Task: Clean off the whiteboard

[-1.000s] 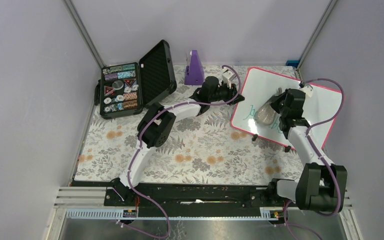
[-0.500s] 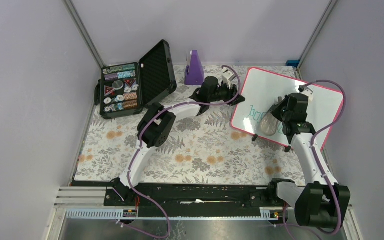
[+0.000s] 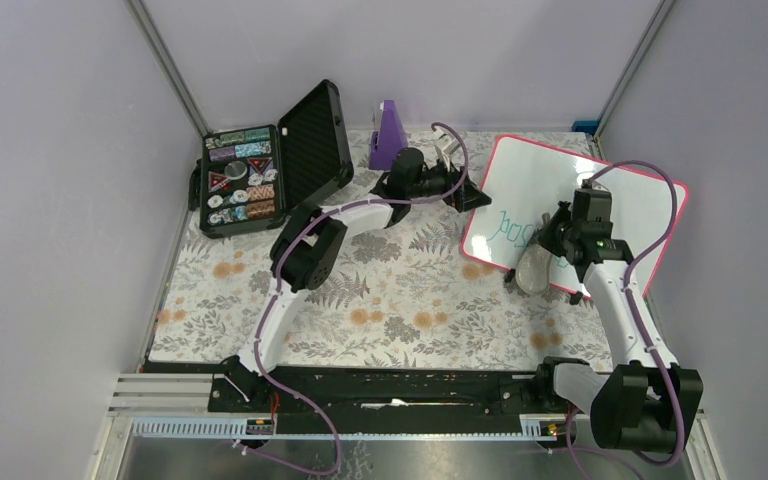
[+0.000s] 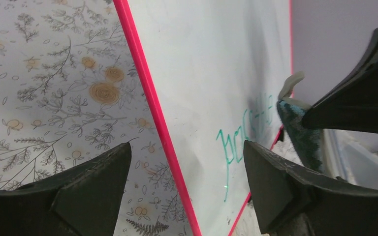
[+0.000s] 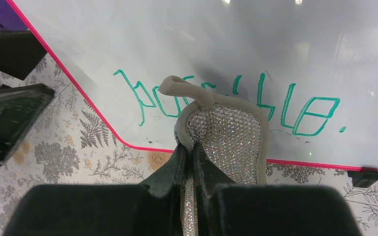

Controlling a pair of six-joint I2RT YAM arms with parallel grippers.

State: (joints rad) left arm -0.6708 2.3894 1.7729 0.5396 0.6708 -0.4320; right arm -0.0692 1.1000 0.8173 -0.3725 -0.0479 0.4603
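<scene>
Two jaws: my left gripper [image 4: 186,150] gapes at the edge of the whiteboard [image 4: 211,59], my right gripper [image 5: 193,152] clenches the sponge [image 5: 225,132] over it

Pink-framed whiteboard [image 3: 535,175], green writing [image 5: 295,110], far right

Open black case [image 3: 312,135], purple pyramid [image 3: 389,137] — floral tablecloth [image 3: 410,300]

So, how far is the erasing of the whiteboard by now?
Done: nothing visible; the green handwriting on the whiteboard reads whole wherever it shows. In hand: the right tool grips the grey sponge over the middle letters; the left tool stands open at the board's edge. Left: wiping away all the writing.
</scene>
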